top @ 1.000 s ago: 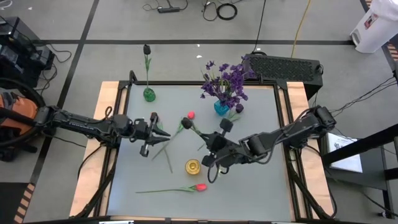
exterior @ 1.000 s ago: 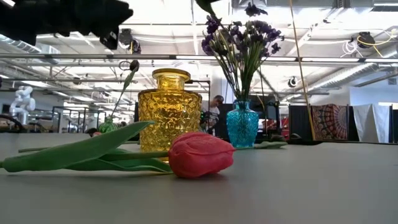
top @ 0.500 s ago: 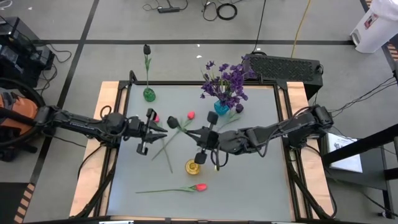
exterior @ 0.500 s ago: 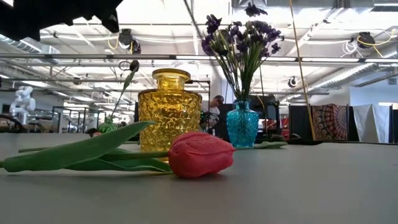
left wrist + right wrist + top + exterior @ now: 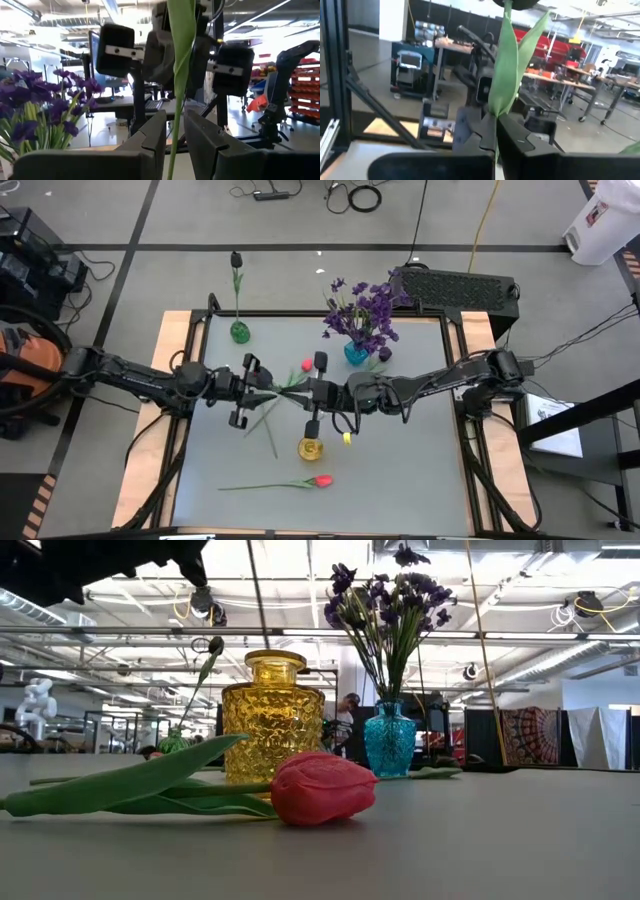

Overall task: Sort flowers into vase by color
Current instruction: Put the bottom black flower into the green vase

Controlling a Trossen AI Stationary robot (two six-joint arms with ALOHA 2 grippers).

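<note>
High view: above mid-tabletop (image 5: 400, 470), right claw (image 5: 316, 394) pinches a green flower stem (image 5: 290, 383), left claw is part open around it; yellow vase (image 5: 310, 447) stands just near of them.

Both pincers (image 5: 262, 388) (image 5: 312, 395) mid-table, only the right one closed.

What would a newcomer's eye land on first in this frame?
Mid-table, the left claw and right claw meet from opposite sides, the right shut on a green flower stem, the left part open around it. Behind them purple flowers fill a blue vase, and at the front a red tulip lies before the yellow vase.
</note>
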